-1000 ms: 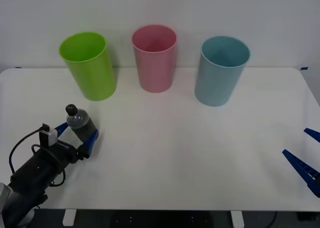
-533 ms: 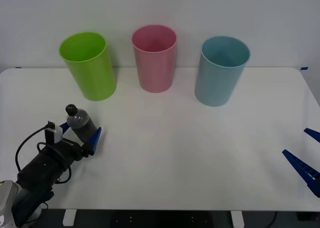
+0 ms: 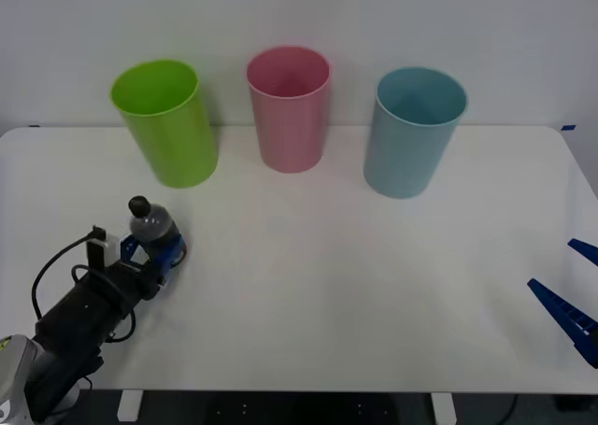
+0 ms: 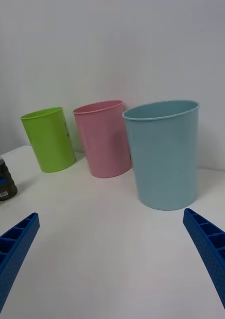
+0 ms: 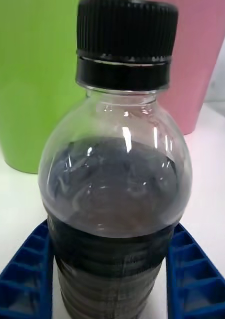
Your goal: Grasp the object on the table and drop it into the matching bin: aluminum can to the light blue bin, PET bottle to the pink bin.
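Plain white wall (image 3: 505, 23) behind; soft shadows, even light.

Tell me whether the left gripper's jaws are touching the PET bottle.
Touching. In the left wrist view both blue jaws of the left gripper press against the sides of the PET bottle, with no gap showing; the front view agrees.

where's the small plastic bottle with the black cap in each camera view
Front view: the small clear plastic bottle with dark contents and a black cap stands at the table's left front, between the left gripper's blue fingers.
Right wrist view: it sits at the far left edge, partly cut off.
Left wrist view: it stands close up, between the two fingers.
Shared landmark: the tall lime green plastic bin behind it.
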